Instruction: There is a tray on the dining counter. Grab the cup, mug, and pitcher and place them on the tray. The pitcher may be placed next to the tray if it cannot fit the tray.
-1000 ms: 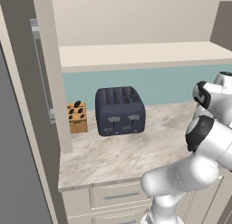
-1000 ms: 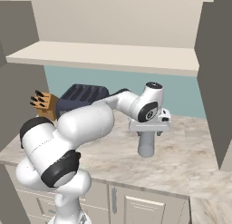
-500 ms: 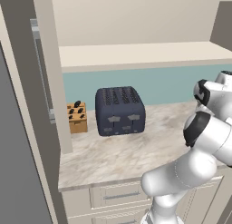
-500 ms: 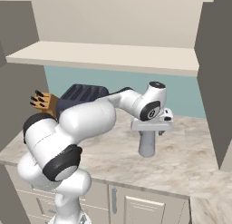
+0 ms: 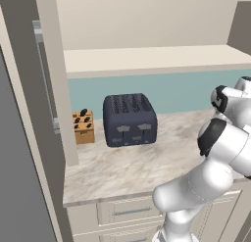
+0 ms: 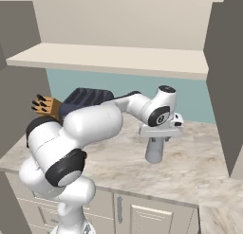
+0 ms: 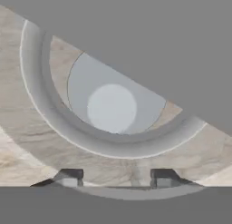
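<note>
The pitcher [image 6: 155,152], a slim grey translucent vessel, stands upright on the small marble counter [image 6: 190,164] to the right of the toaster. My gripper [image 6: 156,139] points straight down onto its top, the white hand sitting just above it. In the hand view I look down inside the pitcher [image 7: 41,105] at its round rim and pale bottom. My gripper [image 7: 116,177] shows two dark fingertips [image 7: 70,176] standing partly apart at the pitcher's near edge. Whether they press on it I cannot tell.
A dark blue toaster [image 5: 130,119] and a wooden knife block [image 5: 83,127] stand at the back left of the counter, against the teal wall. A beige shelf [image 5: 147,60] runs overhead. A tall cabinet side [image 6: 228,86] bounds the counter on the right.
The hand has shifted a little to the right over the pitcher. The pitcher has shifted slightly with it; the toaster and knife block have not moved.
</note>
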